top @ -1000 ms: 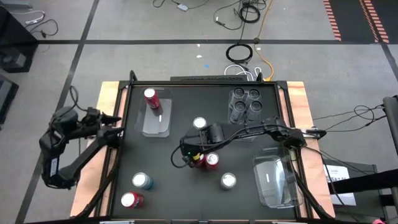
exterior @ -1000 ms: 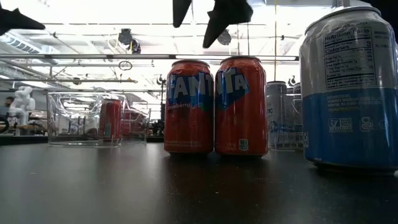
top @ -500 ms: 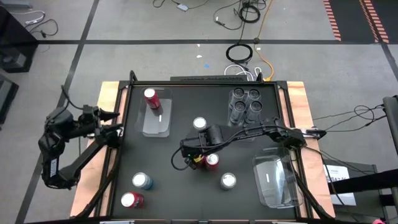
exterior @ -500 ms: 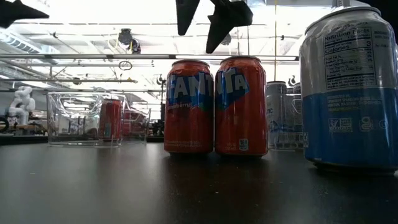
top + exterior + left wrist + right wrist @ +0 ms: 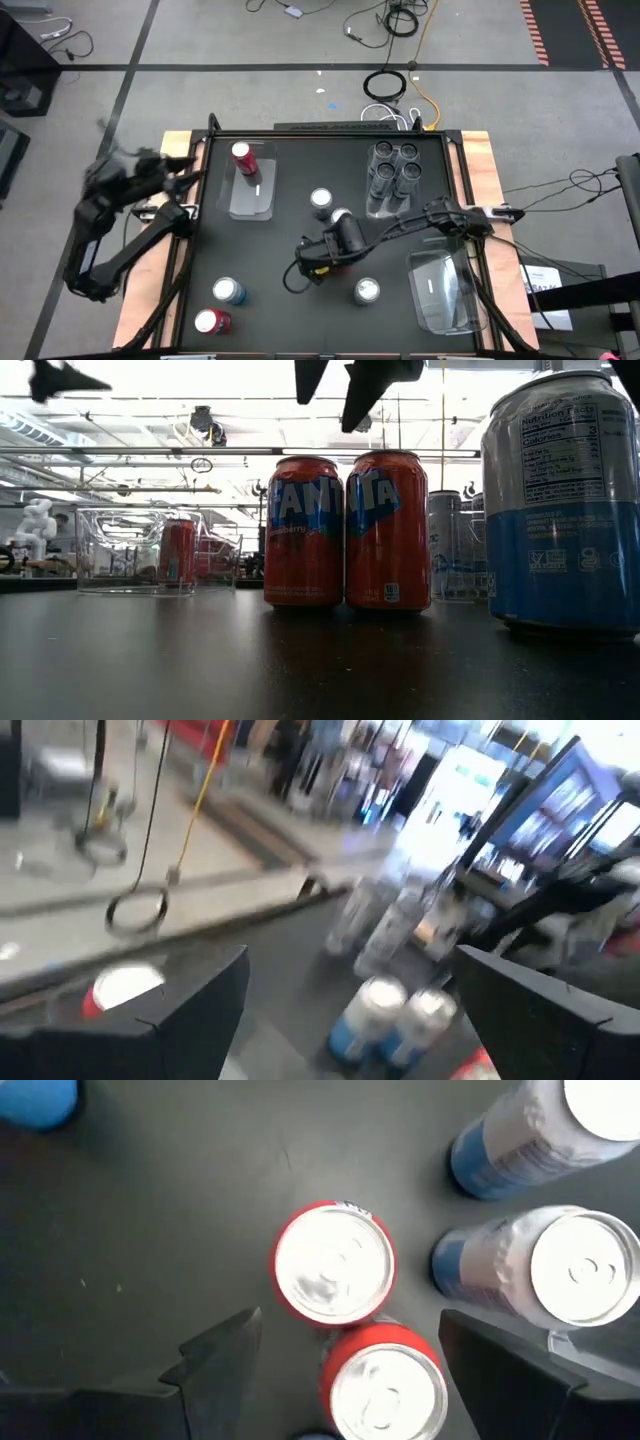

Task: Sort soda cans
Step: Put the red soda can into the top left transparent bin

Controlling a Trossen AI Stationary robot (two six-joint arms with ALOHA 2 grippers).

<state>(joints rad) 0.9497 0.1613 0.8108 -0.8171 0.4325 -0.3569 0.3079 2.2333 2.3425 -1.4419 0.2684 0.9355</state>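
Observation:
Two red soda cans stand side by side at the table's middle. My right gripper hangs open above them, pointing down; the nearer red can lies between its fingers and the other just beyond. In the high view the gripper hides both. Blue-and-silver cans stand around it. One red can stands in the far-left tray. Dark grey cans fill the far-right tray. My left gripper is open, raised over the table's left edge.
An empty clear tray lies at the near right. A blue-and-silver can and a red can stand at the near left. In the low view a blue-and-silver can stands close to the camera at the right.
My right gripper has moved toward the table's near edge, above the two red cans; it now covers them in the high view and has uncovered a blue-and-silver can behind it. My left gripper has risen, tipped upward and swung toward the far edge. No can has moved.

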